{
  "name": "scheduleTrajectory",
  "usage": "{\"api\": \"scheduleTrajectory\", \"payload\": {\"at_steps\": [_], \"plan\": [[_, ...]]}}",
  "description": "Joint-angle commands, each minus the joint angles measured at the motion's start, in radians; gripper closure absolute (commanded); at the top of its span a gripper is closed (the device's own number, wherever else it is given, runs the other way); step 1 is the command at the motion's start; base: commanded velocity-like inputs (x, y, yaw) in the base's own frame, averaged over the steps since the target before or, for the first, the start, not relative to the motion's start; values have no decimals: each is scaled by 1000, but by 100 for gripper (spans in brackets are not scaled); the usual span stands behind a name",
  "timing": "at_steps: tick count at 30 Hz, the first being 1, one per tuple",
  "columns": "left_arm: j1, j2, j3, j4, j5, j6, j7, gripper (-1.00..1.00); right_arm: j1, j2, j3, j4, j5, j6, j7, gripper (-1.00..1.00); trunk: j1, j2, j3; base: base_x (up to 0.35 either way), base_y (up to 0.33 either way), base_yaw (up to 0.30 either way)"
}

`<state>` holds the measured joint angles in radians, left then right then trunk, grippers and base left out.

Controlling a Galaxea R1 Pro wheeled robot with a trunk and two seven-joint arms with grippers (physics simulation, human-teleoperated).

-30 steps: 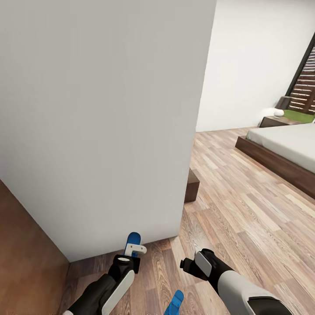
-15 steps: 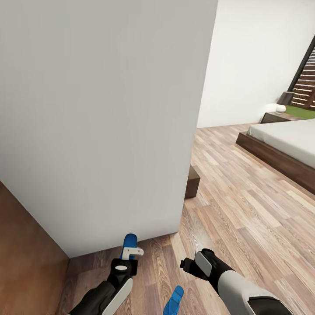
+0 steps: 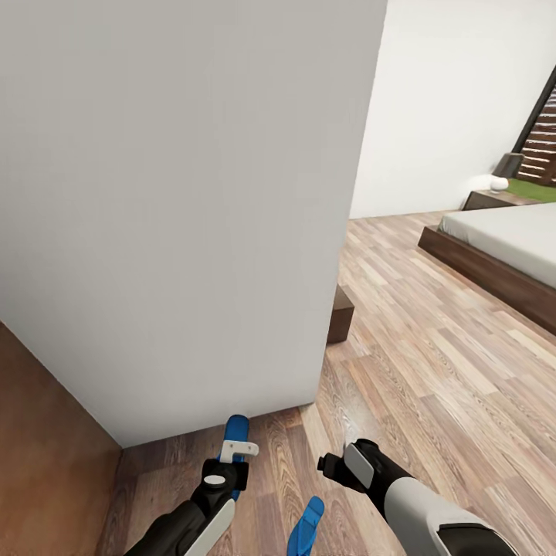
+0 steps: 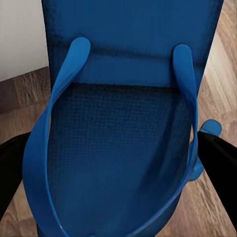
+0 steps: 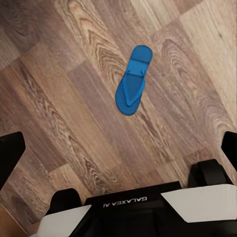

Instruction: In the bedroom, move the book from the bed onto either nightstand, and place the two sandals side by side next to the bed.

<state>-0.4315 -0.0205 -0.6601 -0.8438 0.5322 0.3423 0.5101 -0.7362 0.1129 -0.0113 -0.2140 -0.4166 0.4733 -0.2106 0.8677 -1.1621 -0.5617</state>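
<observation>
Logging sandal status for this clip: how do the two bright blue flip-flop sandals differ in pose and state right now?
The first blue flip-flop sandal sits between the fingers of the left hand, lifted off the wood-plank floor; the second blue flip-flop sandal lies flat on that floor, ungrasped. The held one points up towards the white wall; the other rests strap-side up below the open right hand. Both share colour and shape.

One blue sandal (image 4: 118,143) sits upright between the left fingers (image 4: 10,168), apparently gripped; the other sandal (image 5: 132,82) lies flat on the floor below the right fingers (image 5: 10,153).
</observation>
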Motion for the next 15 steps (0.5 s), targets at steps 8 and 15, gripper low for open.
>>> {"api": "scheduleTrajectory", "payload": {"at_steps": [8,15], "plan": [[-1,1,-4,-1,6,1,8,100,0,-1,-1,-2,-5,4,48,-100,31,-57,-39,0,0,0],[-1,1,-4,-1,6,1,8,100,0,-2,0,-2,-4,3,54,-100,58,-106,-72,0,0,0]]}}
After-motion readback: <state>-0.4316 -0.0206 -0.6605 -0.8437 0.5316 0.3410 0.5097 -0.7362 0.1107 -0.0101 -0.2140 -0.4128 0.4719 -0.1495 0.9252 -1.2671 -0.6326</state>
